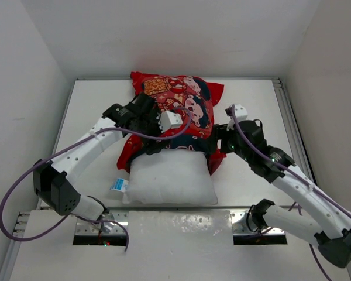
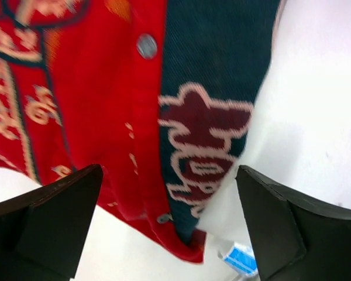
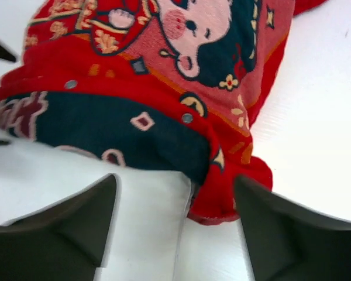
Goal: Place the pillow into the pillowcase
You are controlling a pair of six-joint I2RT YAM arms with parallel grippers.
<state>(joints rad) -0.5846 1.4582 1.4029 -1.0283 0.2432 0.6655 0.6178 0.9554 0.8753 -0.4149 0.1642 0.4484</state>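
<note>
Risk: left gripper (image 2: 168, 175) open, empty over the hem; right gripper (image 3: 175, 178) likewise at the right corner. Unheld, the pillowcase (image 1: 181, 105) may slip back off the pillow (image 1: 169, 175). Pillow lies mid-table (image 1: 251, 105), far part inside. Case red, bunched, with a dark studded hem.

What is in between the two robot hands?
The dark blue open end of the red pillowcase, with the white pillow poking out below it. The top view shows it lying between the left gripper and the right gripper.

White table (image 1: 254, 102) between plain white walls (image 1: 23, 64)
</note>
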